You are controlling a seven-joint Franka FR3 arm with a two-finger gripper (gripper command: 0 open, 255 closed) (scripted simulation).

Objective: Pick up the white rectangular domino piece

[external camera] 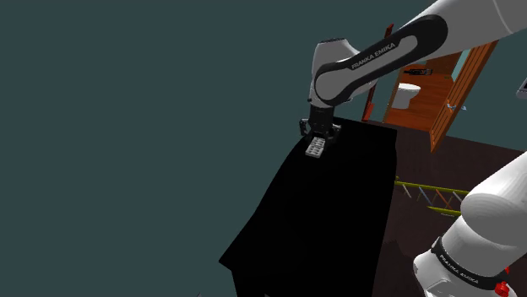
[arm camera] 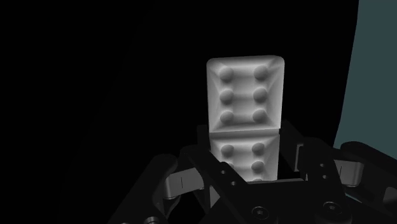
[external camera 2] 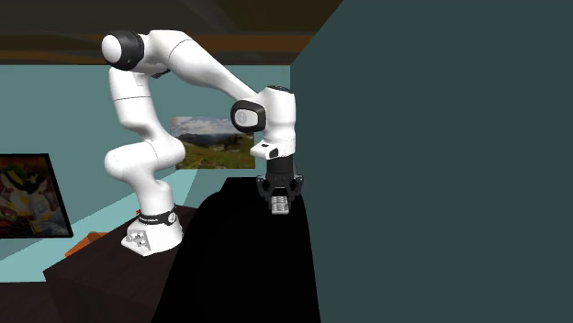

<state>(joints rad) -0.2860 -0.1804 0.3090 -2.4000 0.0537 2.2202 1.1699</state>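
**Q:** Fingers?
**A:** My fingers (arm camera: 287, 145) clasp the near half of the white domino (arm camera: 245, 95). Its far half juts beyond the gripper (external camera: 318, 137).
**Q:** Progress?
**A:** Grasp made, I judge. I cannot tell whether it has cleared the black table (external camera: 338, 228), so the lift is left.

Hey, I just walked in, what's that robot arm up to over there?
The white arm's black gripper is down near a corner of a black table, shut on a pale grey domino. Its fingers clasp the domino's near half from both sides, with the dotted face toward the wrist camera. Whether the domino is off the tabletop yet cannot be told.
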